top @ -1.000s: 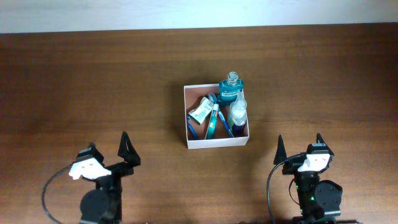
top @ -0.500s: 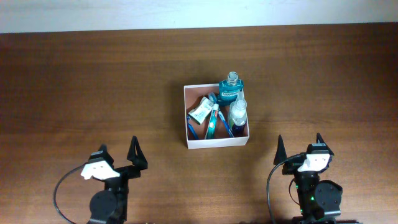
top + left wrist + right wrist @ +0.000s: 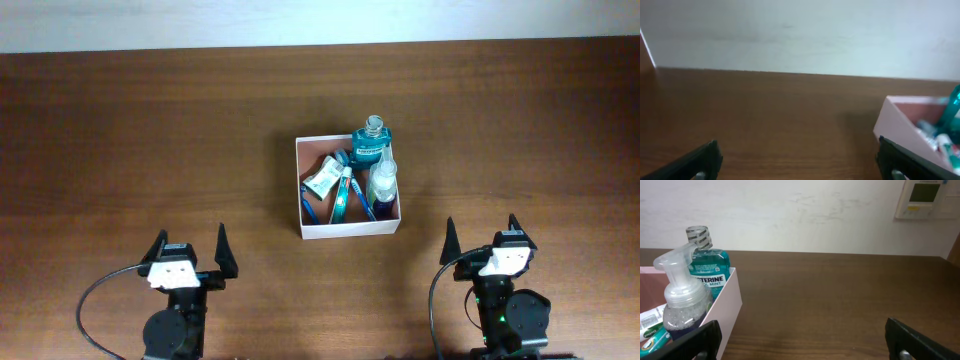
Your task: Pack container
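Note:
The container [image 3: 299, 185], a square white-walled box, sits mid-table and holds a teal mouthwash bottle [image 3: 371, 145], a clear pump bottle [image 3: 382, 180], a green-white packet [image 3: 324, 178] and toothbrushes [image 3: 342, 198]. My left gripper [image 3: 188, 245] stands open near the front edge, well left of the box, with nothing between its fingers. My right gripper [image 3: 481, 233] is open too, in front of the box and to its right. The left wrist view shows the container [image 3: 895, 122] at far right. In the right wrist view the container [image 3: 722, 302], mouthwash bottle [image 3: 707, 272] and pump bottle [image 3: 682, 300] stand at left.
Bare brown tabletop [image 3: 150, 130] surrounds the box on all sides. A pale wall [image 3: 800, 215] runs behind the table's far edge, with a white wall unit [image 3: 926, 199] at upper right.
My left arm has rolled to sit more level and shifted slightly back. The right arm and the box contents have not moved.

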